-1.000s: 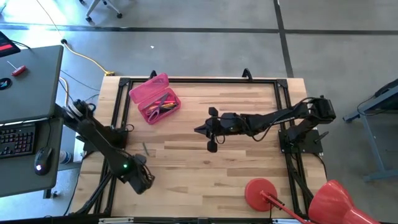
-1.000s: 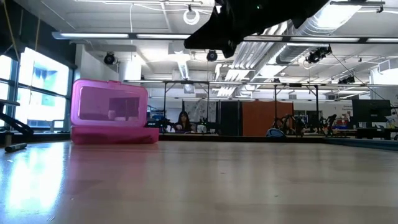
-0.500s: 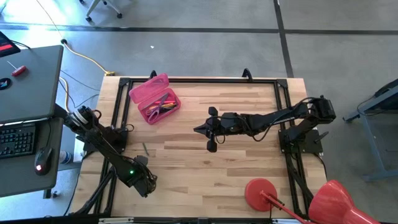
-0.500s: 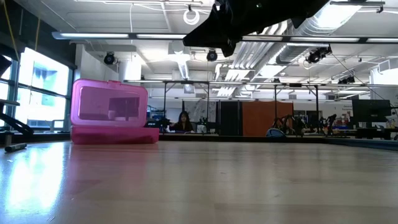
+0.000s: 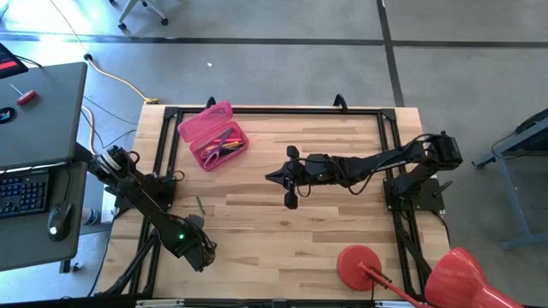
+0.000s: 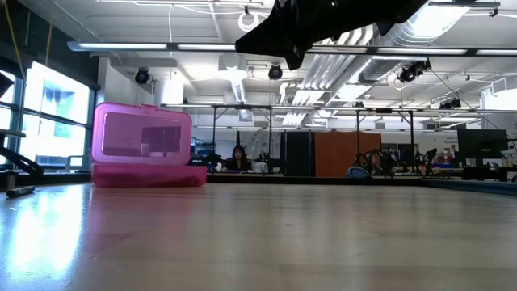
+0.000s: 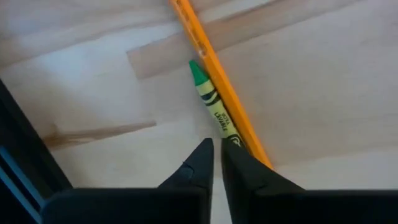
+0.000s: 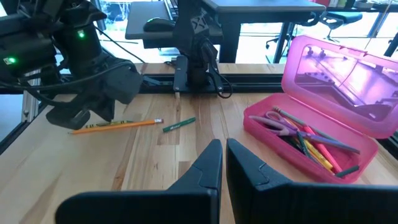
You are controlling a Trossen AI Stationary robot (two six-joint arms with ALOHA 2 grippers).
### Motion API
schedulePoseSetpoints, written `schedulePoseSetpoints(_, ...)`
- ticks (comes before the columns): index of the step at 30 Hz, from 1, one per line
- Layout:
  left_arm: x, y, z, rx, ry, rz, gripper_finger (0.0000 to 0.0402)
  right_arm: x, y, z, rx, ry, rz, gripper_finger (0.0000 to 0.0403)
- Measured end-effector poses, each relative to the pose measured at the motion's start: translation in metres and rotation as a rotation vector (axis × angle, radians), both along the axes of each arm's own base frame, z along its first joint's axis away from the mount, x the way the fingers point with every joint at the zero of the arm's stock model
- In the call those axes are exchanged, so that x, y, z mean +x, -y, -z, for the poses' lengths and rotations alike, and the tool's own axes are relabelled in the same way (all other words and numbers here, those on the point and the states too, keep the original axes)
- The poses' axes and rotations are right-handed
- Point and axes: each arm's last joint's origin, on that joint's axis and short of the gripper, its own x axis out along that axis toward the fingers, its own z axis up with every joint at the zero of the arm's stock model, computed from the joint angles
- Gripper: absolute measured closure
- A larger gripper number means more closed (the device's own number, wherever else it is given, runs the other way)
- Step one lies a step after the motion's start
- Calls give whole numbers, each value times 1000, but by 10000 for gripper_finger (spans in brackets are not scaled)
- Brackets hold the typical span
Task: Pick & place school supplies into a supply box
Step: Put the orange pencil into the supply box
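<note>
The pink supply box (image 5: 214,137) stands open near the table's far left corner, its lid (image 8: 339,74) tipped back. Purple-handled scissors (image 8: 277,120) and several pens and pencils (image 8: 314,149) lie inside it. An orange pencil (image 7: 217,81) and a green crayon (image 7: 211,106) lie side by side flat on the table (image 5: 199,204), near the left edge. My left gripper (image 7: 216,149) hovers slightly open just above their near ends and touches neither. My right gripper (image 5: 272,178) hangs shut over the table's middle, pointing toward the box and the left arm (image 8: 81,68).
A red round disc with a handle (image 5: 360,263) lies near the table's near right corner, beside a big red object (image 5: 458,278). A black frame (image 5: 274,111) runs along the table's edges. Bare wood (image 5: 257,239) lies between the two arms.
My left arm has moved a little, and its gripper end has sunk slightly toward the table. Pencil, crayon and box have stayed where they were.
</note>
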Motion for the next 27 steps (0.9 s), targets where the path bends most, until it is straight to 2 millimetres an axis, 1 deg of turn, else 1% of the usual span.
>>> schedulePoseSetpoints(6, 0, 1, 0, -19, -2, -1, 303, 0, 0, 0, -1, 0, 0, 403)
schedulePoseSetpoints(11, 1, 2, -2, -23, 0, -18, 286, 0, 0, 0, -2, 0, 0, 403)
schedulePoseSetpoints(19, 7, 7, -10, -37, 36, -28, 290, 0, 0, 0, -4, -1, -1, 403)
schedulePoseSetpoints(27, 6, 5, -9, -2, 49, -48, 289, 0, 0, 0, -3, -1, -1, 403)
